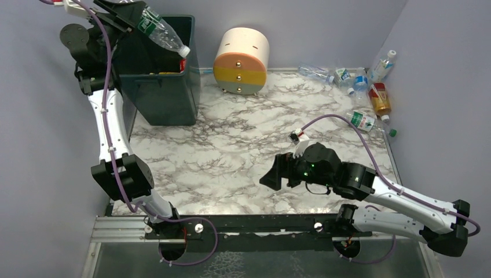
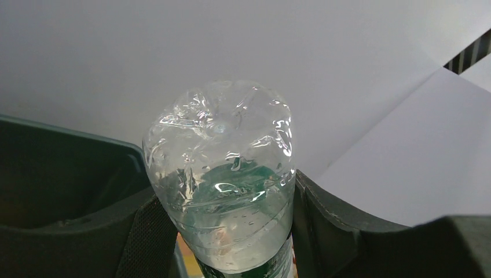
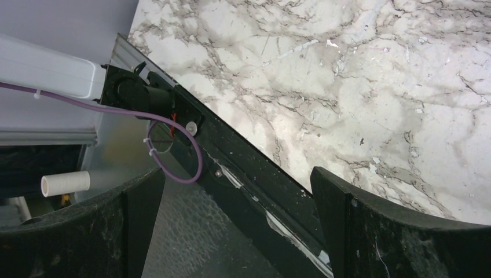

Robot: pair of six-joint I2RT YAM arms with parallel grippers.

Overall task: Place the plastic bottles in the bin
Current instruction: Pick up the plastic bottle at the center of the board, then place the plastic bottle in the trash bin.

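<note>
A white tabletop [image 1: 243,150] veined with a grey-brown marble pattern fills the middle of the overhead view. At its 12 o'clock edge, close to the back wall [image 1: 324,29], stands a round drawer unit [image 1: 241,61]. Its body is a cream drum, and its flat front is banded pale pink, yellow-orange and grey-green from the top down, with small dark knobs and short feet on the marble. Pale lilac-grey walls close the table at 9, 12 and 3 o'clock. A ribbed metal rail [image 1: 116,229] runs along the 6 o'clock edge. In the right wrist view a small white cylinder [image 3: 65,183] shows at 8 o'clock, off the tabletop.
</note>
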